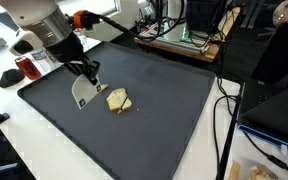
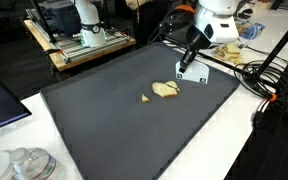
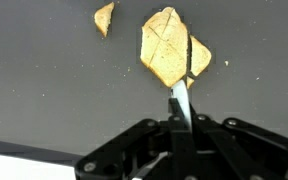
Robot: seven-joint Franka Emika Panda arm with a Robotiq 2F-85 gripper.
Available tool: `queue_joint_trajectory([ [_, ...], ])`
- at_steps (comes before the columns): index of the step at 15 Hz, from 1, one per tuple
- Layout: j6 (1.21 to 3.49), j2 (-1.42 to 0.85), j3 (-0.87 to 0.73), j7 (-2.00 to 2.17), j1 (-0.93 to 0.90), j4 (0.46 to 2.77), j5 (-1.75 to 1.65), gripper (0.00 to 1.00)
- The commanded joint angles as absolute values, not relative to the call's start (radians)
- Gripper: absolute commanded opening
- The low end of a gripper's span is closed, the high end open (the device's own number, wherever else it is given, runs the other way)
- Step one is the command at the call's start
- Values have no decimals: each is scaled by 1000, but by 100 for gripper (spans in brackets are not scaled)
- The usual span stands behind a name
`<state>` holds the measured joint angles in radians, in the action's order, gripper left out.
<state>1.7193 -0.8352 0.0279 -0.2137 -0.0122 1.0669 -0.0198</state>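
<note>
Matt mat (image 1: 174, 110), crumbly bread (image 3: 166, 48), smooth spatula (image 1: 84, 93)

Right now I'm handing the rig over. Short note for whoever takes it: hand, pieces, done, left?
Hand: shut on the white flat tool, with the tool's tip above the dark mat.
Things: big bread piece near the tool's tip, smaller piece beside it, fragment lying apart.
Done: tool gripped, tip short of the pieces.
Left: nothing is lifted; every piece lies flat on the mat.

scraper (image 1: 84, 93): white, upright, edge clear of bread (image 3: 167, 47) | bread: tan, cut pieces, flat
</note>
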Motion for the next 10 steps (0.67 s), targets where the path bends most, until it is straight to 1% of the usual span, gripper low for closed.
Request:
queue_joint_trajectory([
  [1,1710,-821,-7,-104,-63,1085,-87,1],
  [5,1712,-771,-21,-107,-95,1179,-175,1],
  [10,1812,-675,-37,-207,-110,1367,-376,1],
])
